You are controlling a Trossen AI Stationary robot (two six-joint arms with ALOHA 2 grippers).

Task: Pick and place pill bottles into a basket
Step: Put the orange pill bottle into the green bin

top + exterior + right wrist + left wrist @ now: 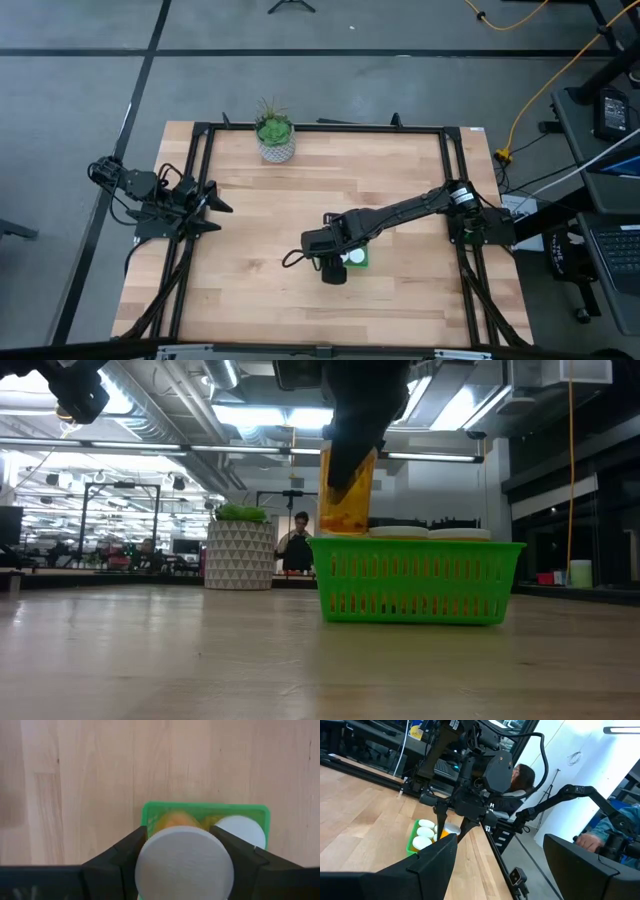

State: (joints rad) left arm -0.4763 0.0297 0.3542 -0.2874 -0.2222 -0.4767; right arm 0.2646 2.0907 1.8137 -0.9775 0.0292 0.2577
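I have the right end effector (182,851) clenched on a pill bottle (347,495) above the basket (418,580) left edge, left end effector (212,210) parted, empty, at bench (250,270) left edge, bare wood all round.

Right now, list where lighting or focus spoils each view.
Low view: bright ceiling lights behind leave the right gripper a dark silhouette, though the held pill bottle glows orange. Right wrist view: that bottle's white cap is close and soft, while the basket beyond is sharper. Left wrist view: the left gripper's fingers are featureless black. High view: evenly lit.
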